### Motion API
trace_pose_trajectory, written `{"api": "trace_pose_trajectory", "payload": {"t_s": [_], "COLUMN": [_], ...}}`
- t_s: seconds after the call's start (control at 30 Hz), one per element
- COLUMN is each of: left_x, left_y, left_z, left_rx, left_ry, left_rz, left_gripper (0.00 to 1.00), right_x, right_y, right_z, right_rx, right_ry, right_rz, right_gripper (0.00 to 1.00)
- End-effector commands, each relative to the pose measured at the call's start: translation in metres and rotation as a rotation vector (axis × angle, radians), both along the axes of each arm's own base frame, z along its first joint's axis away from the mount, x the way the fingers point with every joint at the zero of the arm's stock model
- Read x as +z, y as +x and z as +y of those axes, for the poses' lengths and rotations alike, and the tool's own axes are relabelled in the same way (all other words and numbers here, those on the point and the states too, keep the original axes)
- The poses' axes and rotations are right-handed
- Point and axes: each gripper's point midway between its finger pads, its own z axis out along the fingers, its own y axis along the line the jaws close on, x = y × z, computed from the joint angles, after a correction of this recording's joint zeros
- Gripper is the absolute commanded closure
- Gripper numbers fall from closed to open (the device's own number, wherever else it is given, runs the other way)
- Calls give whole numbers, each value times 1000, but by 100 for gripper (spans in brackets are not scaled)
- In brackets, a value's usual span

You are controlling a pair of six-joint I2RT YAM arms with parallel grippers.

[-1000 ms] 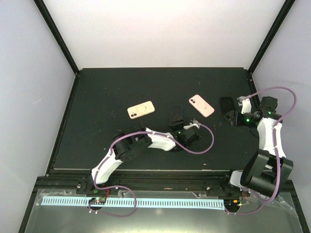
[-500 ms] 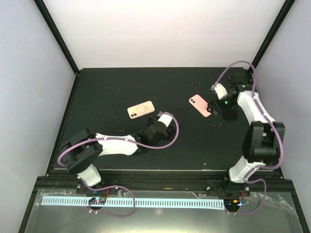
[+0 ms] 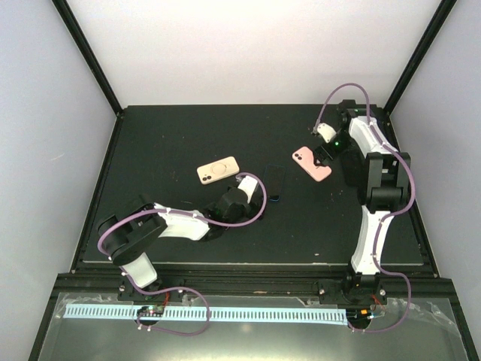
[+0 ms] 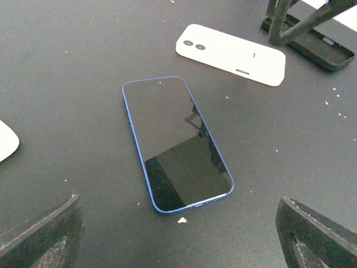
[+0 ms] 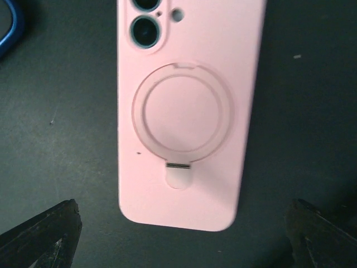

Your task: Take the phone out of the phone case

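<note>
The whole matte black table (image 3: 188, 143) is seen from a fixed camera set high above and behind the arm bases, looking down and forward towards the white back wall (image 3: 248, 45). The left wrist view is taken low and close, angled across a dark-screened, blue-rimmed phone (image 4: 177, 145) lying flat; the same phone (image 3: 275, 183) is seen mid-table from above. The right wrist view is pointed almost straight down, very near, at a pale pink silicone phone case (image 5: 187, 111) with a round ring stand, and that case (image 3: 312, 163) is shared with the overhead view.
</note>
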Motion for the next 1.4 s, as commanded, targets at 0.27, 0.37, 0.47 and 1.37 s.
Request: {"api": "trace_pose_trajectory", "payload": {"t_s": [0.27,0.37,0.47,1.37], "left_x": [18,18,15,14], "left_y": [-7,-7,-7,-5], "left_z": [-33,-33,-34,-30], "left_rx": [-152,-153,-157,-137], "left_ry": [-97,-95,-88,-73], "left_rz": [-30,-33,-31,-43], "left_gripper": [8,8,9,10], "right_x": [-34,-37,-41,-54], "right_y": [-5,-1,-1,-126], "right_z": [2,3,8,-7], "right_rx": [1,2,11,55], "right_ry": [-152,-157,-145,-257], "right_rz": [58,50,64,195], "right_gripper": [0,0,0,28]}}
